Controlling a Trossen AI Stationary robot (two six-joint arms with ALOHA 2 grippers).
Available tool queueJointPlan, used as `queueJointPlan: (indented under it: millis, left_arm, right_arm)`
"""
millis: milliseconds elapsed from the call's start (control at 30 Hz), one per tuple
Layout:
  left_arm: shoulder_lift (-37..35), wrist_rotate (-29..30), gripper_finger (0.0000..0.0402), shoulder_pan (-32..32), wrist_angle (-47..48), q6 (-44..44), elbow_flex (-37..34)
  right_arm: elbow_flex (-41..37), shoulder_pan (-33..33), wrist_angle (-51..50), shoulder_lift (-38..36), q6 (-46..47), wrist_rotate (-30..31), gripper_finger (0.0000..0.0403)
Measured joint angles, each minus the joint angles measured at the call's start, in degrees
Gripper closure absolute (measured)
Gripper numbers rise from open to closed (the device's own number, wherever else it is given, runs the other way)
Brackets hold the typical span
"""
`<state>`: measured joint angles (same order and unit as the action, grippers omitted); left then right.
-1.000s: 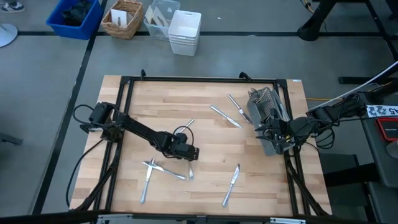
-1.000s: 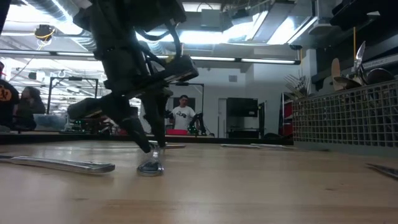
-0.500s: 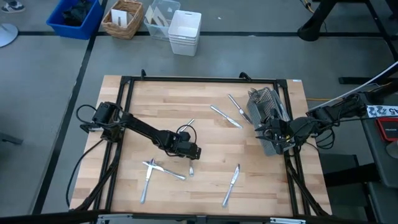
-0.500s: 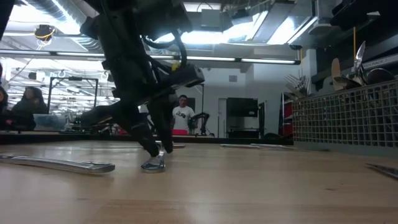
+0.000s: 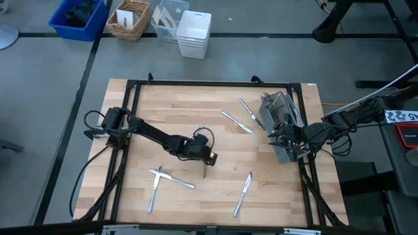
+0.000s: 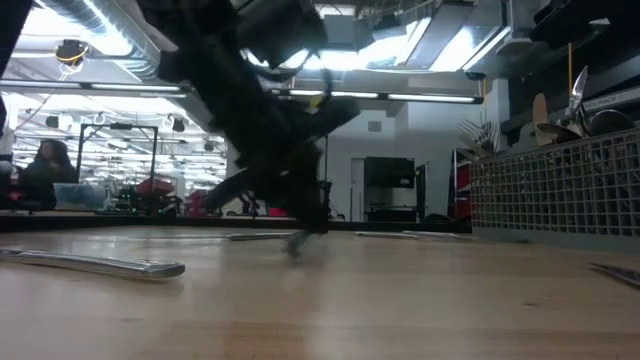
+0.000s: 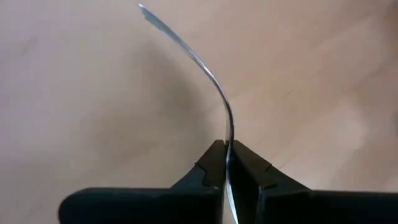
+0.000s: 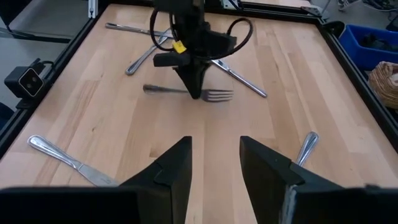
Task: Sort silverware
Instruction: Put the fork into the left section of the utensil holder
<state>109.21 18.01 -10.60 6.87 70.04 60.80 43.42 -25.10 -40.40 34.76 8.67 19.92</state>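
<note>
Left gripper (image 5: 208,158) is working mid-table with bare wood all around it, nearest loose silverware (image 5: 160,176) lying to its near-left. Its fingers (image 7: 214,167) are pinching a fork (image 8: 189,93) by the neck. Right gripper (image 5: 282,139) is sitting spread above the caddy (image 5: 279,117) at the right edge

Pale wood planks with a smooth, matt finish are being shown across the tabletop (image 5: 170,104). Glossy, polished metal is being shown by the fork (image 8: 189,93), clamped in the matt black plastic fingers (image 7: 211,171) of the left hand (image 7: 227,163). Grey wire mesh is being shown by the caddy (image 5: 279,117), edged by a plain grey rim (image 5: 209,83).
</note>
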Motion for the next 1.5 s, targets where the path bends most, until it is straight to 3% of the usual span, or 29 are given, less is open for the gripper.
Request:
queueJointPlan:
  millis: [233,500,633,800,1067,1267,1500]
  left_arm:
    - [0.0,0.9,0.0398,4.0,-16.1,-18.1,0.0]
    - [-0.1,6.5,0.0400,6.6,-40.6,-53.2,0.1]
    - [-0.1,7.8,0.0400,6.6,-53.3,-71.7,0.2]
    - [-0.2,7.8,0.0400,6.8,-65.9,-84.5,0.2]
    - [1.8,7.2,0.0401,9.6,-68.0,-90.4,3.1]
    - [8.5,-5.4,0.0401,10.7,-67.9,-91.5,10.1]
    - [13.6,-14.1,0.0401,9.8,-67.8,-93.5,17.7]
  right_arm:
    - [0.0,0.0,0.1,0.0,0.0,0.8,0.0267]
    - [0.0,0.0,5.6,0.1,3.1,15.5,0.0267]
    - [0.0,0.0,10.0,0.6,2.2,17.6,0.0267]
    - [0.0,0.0,16.7,0.6,0.0,19.0,0.0267]
    - [0.0,0.0,29.7,1.8,-5.6,28.5,0.0267]
    - [0.0,0.0,29.5,1.9,-9.1,24.7,0.0267]
    - [0.0,0.0,28.1,1.9,-9.1,20.7,0.0267]
